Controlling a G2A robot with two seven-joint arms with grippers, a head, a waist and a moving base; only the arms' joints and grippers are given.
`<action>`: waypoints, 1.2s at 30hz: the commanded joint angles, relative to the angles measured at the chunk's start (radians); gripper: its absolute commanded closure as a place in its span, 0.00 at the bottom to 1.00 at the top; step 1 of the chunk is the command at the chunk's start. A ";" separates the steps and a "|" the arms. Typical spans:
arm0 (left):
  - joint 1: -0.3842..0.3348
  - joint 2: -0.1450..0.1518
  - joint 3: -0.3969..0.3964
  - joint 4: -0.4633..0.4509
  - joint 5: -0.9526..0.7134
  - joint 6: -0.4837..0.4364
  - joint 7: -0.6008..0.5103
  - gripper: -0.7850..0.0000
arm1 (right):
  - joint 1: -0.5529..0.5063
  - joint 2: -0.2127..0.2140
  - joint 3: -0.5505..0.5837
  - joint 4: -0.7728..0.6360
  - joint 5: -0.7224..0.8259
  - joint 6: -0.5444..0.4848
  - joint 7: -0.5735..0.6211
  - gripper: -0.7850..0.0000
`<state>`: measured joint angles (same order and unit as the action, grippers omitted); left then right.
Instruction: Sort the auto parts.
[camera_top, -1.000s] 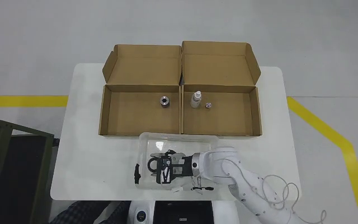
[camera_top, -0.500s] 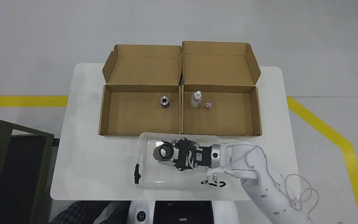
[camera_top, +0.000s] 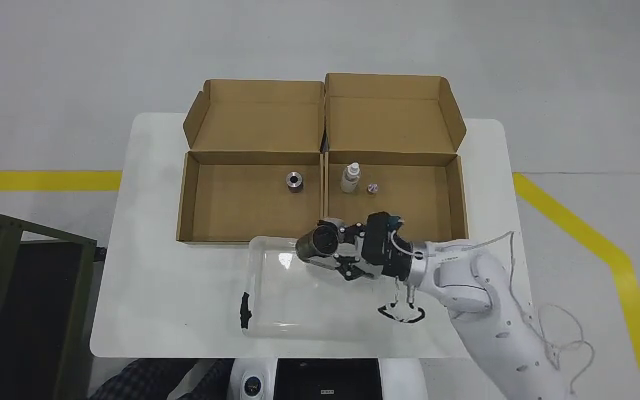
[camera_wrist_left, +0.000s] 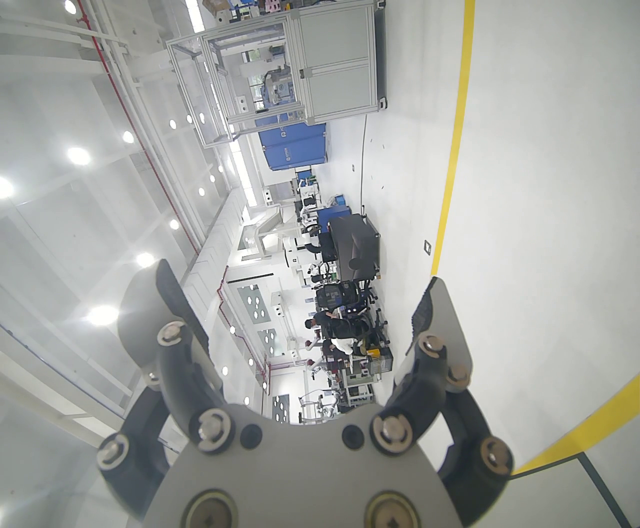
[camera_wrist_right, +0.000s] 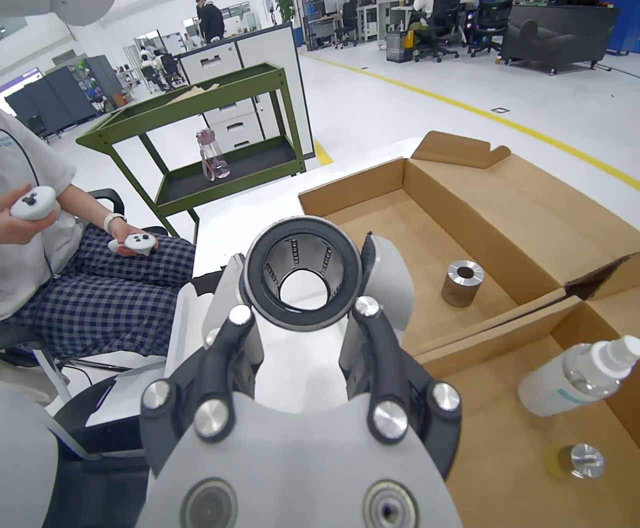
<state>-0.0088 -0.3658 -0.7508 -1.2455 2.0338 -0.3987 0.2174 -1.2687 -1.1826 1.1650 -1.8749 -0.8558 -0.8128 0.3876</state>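
My right gripper (camera_top: 322, 243) (camera_wrist_right: 303, 280) is shut on a hollow metal sleeve with a black rim (camera_top: 321, 241) (camera_wrist_right: 304, 276), held in the air over the far rim of the clear plastic bin (camera_top: 262, 292). Just beyond it lie two open cardboard boxes. The left box (camera_top: 232, 200) (camera_wrist_right: 400, 220) holds a small metal cylinder (camera_top: 292, 181) (camera_wrist_right: 462, 283). The right box (camera_top: 420, 205) (camera_wrist_right: 500, 440) holds a small white spray bottle (camera_top: 350, 177) (camera_wrist_right: 575, 375) and a small round metal part (camera_top: 373, 187) (camera_wrist_right: 582, 460). My left gripper (camera_wrist_left: 300, 300) is open, empty, and points out at the room.
The boxes and bin stand on a white table (camera_top: 150, 260). A small black part (camera_top: 243, 310) sits at the bin's left rim, and a black cable loop hangs from my right arm. A green cart (camera_wrist_right: 210, 145) stands past the table's left side.
My right gripper has risen out of the clear bin with the sleeve and moved toward the boxes, from the bin's middle to above its far rim.
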 joint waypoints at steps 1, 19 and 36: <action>0.000 0.000 0.000 0.000 0.000 0.000 0.000 0.00 | 0.003 0.002 0.005 0.009 0.019 0.005 0.003 1.00; 0.000 0.000 0.000 0.000 0.000 0.000 0.000 0.00 | 0.035 0.011 -0.008 0.039 0.054 0.031 0.012 1.00; 0.000 0.000 0.000 0.000 0.000 0.000 0.000 0.00 | 0.170 -0.007 -0.121 0.088 -0.073 0.142 0.047 1.00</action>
<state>-0.0088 -0.3658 -0.7508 -1.2455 2.0338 -0.3987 0.2174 -1.1083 -1.1882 1.0527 -1.7903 -0.9220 -0.6782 0.4318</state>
